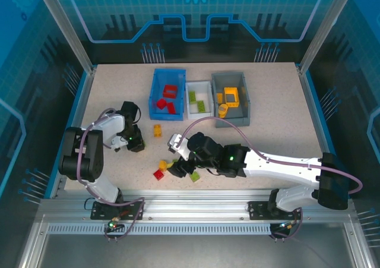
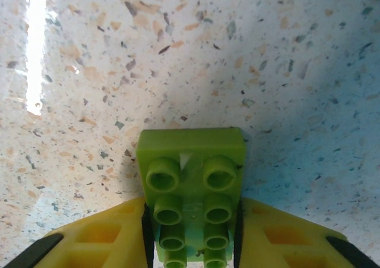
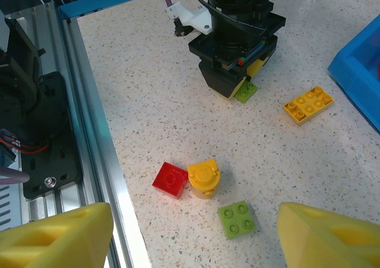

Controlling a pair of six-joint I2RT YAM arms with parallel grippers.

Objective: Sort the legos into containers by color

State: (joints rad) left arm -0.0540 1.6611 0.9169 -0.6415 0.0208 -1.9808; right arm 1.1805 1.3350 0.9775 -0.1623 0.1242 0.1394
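We see the lime-green brick [image 2: 190, 155], two studs wide and four long, studs up in the table's [image 2: 178, 54] left half. Its long axis runs straight out from the left gripper [image 2: 193, 199], whose yellow fingers are clamped on its long sides. The right wrist view shows just its green corner under that claw, and the right gripper [image 3: 195, 214] spread wide, holding nothing, above a red brick [image 3: 170, 179].

I record yellow fingers [image 2: 95, 238] on my left tool [image 2: 191, 220], a lime green brick [image 2: 191, 161], and a pale bench [image 2: 178, 54] speckled tan and grey. There is a blue bin [image 1: 169, 73], a white bin [image 1: 199, 84] and a grey bin [image 1: 231, 123].
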